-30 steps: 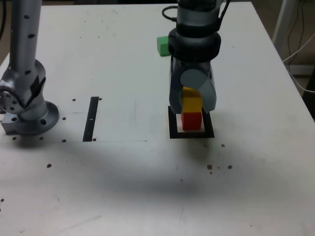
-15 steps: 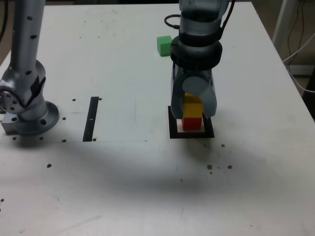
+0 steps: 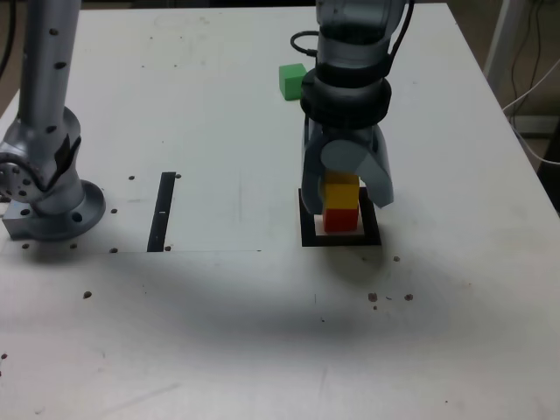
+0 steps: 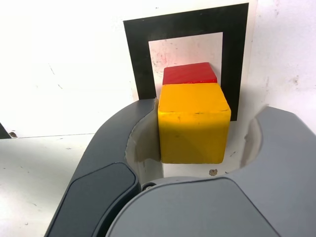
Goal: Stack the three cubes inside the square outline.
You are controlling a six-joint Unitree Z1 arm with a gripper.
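We see the yellow cube (image 3: 341, 192) upright atop the red cube (image 3: 341, 219) inside the square outline (image 3: 308, 238); gripper (image 3: 348, 194) jaws apart, one side clear of yellow.

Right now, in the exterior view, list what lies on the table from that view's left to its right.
Arm base → thin black strip → green cube → square outline, holding the yellow cube stacked on the red cube, with the gripper around the stack.

Yellow cube (image 3: 341, 191) atop red cube (image 3: 340, 219)
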